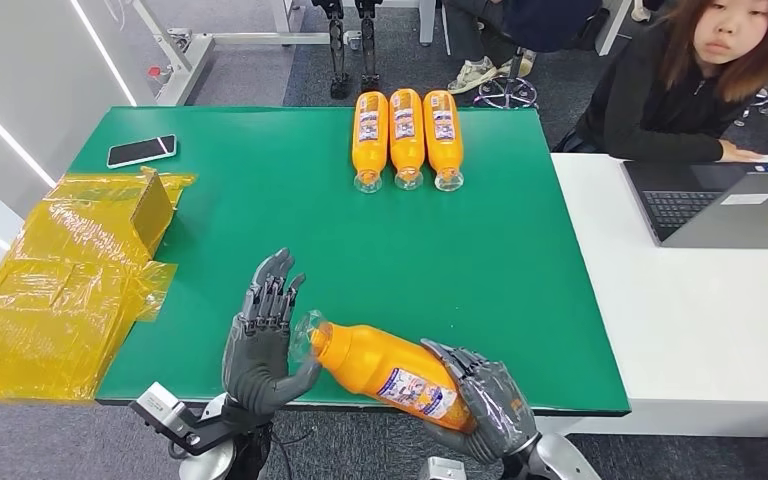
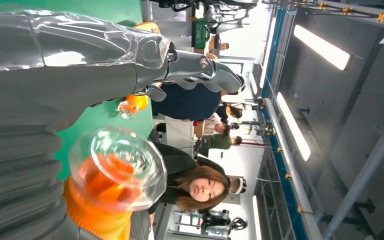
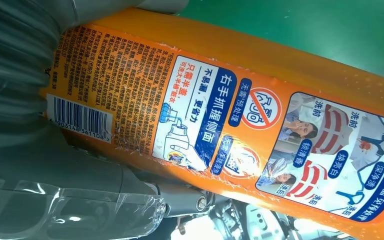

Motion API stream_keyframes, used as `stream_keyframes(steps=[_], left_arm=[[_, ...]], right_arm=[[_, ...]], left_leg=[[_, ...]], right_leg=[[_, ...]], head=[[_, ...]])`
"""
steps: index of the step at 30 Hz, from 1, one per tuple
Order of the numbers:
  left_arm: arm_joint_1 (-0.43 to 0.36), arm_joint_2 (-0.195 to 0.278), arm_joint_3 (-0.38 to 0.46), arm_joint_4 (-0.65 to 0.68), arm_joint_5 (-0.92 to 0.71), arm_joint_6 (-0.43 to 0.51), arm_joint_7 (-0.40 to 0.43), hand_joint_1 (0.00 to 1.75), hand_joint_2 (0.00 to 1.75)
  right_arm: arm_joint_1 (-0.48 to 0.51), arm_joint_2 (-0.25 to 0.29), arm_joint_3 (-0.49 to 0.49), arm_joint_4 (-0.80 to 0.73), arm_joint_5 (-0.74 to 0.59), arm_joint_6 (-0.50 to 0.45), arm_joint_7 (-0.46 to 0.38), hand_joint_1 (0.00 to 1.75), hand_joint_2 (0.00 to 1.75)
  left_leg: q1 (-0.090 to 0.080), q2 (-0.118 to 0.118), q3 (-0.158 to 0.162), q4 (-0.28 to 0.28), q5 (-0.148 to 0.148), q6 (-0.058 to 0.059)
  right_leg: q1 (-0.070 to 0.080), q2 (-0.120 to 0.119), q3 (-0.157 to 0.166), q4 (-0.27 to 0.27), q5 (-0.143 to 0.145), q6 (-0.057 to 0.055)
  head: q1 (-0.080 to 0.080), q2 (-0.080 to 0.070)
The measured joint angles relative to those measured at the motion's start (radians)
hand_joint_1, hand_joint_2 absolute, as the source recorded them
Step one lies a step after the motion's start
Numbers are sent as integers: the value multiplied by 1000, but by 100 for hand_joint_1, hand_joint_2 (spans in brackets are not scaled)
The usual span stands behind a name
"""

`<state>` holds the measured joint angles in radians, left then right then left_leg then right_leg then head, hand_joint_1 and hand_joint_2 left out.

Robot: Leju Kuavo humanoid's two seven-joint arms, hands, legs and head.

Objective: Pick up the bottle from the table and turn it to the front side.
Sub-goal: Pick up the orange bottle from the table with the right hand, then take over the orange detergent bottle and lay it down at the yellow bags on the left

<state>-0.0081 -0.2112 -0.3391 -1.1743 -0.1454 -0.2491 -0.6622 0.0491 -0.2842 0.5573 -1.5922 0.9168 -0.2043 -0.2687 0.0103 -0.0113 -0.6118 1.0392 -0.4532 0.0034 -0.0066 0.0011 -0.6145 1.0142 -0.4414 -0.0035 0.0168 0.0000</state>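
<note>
The right hand (image 1: 485, 405) is gripping the orange bottle (image 1: 390, 372); the left hand (image 1: 263, 335), fingers spread, is touching its clear cap. Three more bottles (image 1: 406, 135) are lying at 12 o'clock, close together

Head view looks down and forward over the green table (image 1: 260, 180). Both wrist views sit close, apparently sideways, sharing the orange bottle (image 1: 390, 372) with it.

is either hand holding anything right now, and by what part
The right hand holds the orange bottle around its lower body, near the base. The left hand is at its clear cap, fingers spread; contact cannot be told.
</note>
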Motion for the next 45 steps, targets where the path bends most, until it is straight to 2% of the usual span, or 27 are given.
stream_keyframes(steps=[9, 18, 27, 31, 37, 40, 45], left_arm=[[0, 1, -1, 5, 10, -18, -8, 0, 175], [0, -2, -9, -16, 30, -61, 13, 0, 175], [-1, -2, -13, -30, 39, -84, 11, 1, 175], [-12, -2, -16, -30, 46, -89, 7, 171, 175], [-40, -4, -26, -21, 70, -117, 2, 166, 175], [-46, -5, -29, -17, 75, -122, 1, 164, 175], [-50, -5, -31, -14, 77, -122, 0, 151, 175]], right_arm=[[41, 51, -3, -22, 20, 7, -5, 175, 175], [38, 119, 15, 13, 12, 16, -39, 175, 175], [38, 154, 36, 36, -5, 18, -44, 175, 175], [27, 181, 44, 51, -4, 26, -40, 175, 175], [-21, 232, 46, 71, 3, 47, -10, 175, 175], [-29, 240, 46, 78, 3, 51, -10, 175, 175], [-35, 245, 45, 89, 3, 52, -10, 175, 175]], left_leg=[[0, 0, 0, 0, 0, 0], [0, 0, 0, 0, 0, 0], [0, 0, 0, 0, 0, 0], [0, 0, 0, 0, 0, 0], [0, 1, 1, 0, 1, -1], [0, 1, 1, 0, 1, -1], [0, 1, 0, 0, 1, -1]], right_leg=[[0, 0, 0, 0, 0, 0], [0, 0, 0, 0, 0, 0], [0, 0, 0, 0, 0, 0], [0, 0, 0, 0, 0, 0], [0, 1, 0, 0, 1, -1], [0, 1, 0, 0, 1, -1], [0, 1, 0, 0, 1, -1]], head=[[0, 0], [0, 0], [0, 0], [0, 0], [0, 0], [0, 0], [0, 0]])
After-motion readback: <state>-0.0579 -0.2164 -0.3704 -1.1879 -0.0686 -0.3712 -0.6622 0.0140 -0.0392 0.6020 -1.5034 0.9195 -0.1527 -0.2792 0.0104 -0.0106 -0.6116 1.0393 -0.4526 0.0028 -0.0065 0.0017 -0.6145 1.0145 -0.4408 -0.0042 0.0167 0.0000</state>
